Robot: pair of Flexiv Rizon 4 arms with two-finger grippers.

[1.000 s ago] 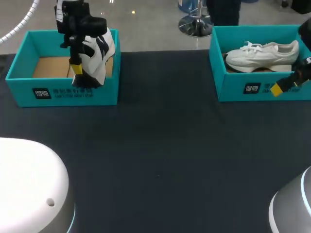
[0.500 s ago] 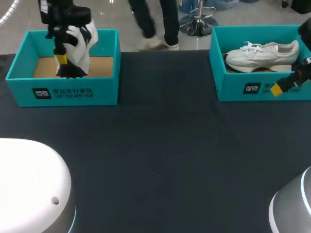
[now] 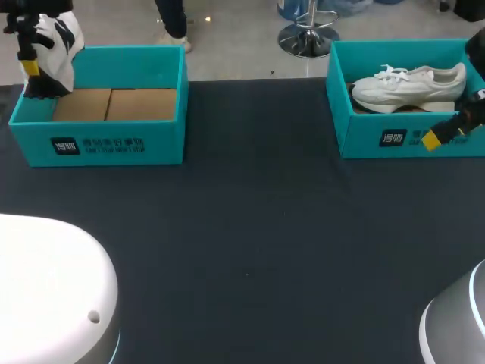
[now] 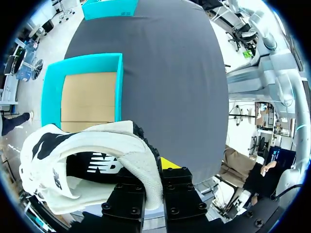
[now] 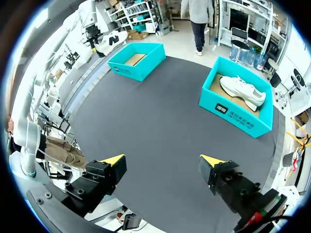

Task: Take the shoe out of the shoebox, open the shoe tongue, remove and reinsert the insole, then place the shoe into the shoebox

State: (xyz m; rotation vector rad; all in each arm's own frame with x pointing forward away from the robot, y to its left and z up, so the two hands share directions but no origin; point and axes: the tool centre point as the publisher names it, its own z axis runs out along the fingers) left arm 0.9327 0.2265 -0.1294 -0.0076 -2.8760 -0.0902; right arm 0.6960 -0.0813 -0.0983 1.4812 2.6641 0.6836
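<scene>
Take-out step: left gripper [image 3: 29, 67] clamped on the shoe [image 3: 54, 38], held clear with the shoebox [image 3: 98, 144] below and beside it; right gripper [image 5: 163, 162] spread, empty; next likely calls for setting the shoe down on the table [image 3: 250, 227].

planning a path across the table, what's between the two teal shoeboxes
Nothing but bare dark table lies between the left shoebox and the right shoebox. The head view shows this, and the right wrist view agrees.
</scene>
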